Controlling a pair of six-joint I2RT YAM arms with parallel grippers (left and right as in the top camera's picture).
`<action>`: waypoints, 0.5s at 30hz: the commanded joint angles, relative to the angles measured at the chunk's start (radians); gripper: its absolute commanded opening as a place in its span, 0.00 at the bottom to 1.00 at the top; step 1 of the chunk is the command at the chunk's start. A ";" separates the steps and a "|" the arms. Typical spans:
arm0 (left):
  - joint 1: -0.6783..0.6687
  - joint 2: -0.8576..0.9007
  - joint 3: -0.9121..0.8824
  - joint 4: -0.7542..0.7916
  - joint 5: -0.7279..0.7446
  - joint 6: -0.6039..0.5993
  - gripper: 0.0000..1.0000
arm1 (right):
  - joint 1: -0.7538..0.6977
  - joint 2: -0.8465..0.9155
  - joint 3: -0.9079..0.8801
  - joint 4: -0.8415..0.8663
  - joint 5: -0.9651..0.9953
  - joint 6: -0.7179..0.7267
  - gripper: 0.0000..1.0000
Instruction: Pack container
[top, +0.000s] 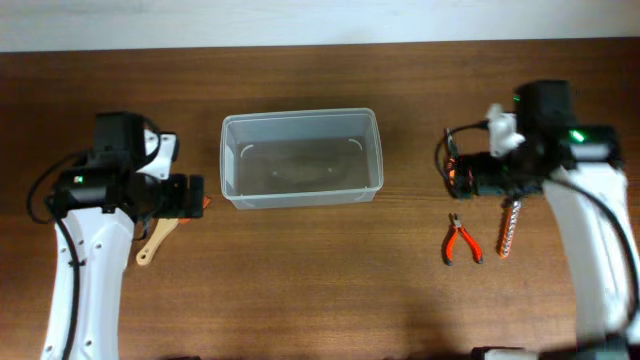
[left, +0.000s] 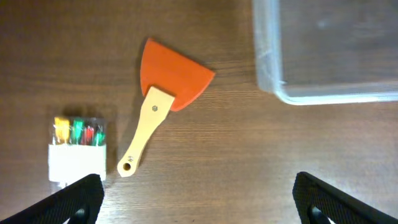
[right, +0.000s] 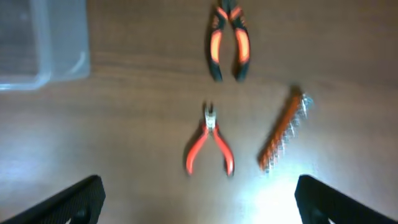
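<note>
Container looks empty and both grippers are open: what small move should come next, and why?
Probably lower the open left gripper toward the wooden handle of the scraper. It lies free on the table just ahead of the gripper, close to the empty container, and nothing is held yet.

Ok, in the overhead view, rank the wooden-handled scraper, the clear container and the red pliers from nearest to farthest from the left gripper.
1. Scraper: partly under the left gripper, handle sticking out below it.
2. Container: just to the gripper's right, mid-table.
3. Red pliers: far across, on the right side.
</note>
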 joint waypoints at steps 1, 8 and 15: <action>0.062 -0.013 -0.029 0.023 0.050 -0.019 0.99 | 0.006 0.130 -0.011 0.066 -0.016 -0.081 0.99; 0.080 -0.013 -0.031 0.024 0.050 -0.012 0.99 | 0.006 0.338 -0.011 0.173 -0.017 -0.098 0.98; 0.080 -0.013 -0.031 0.022 0.054 -0.013 0.99 | 0.006 0.409 -0.011 0.249 -0.027 -0.127 0.99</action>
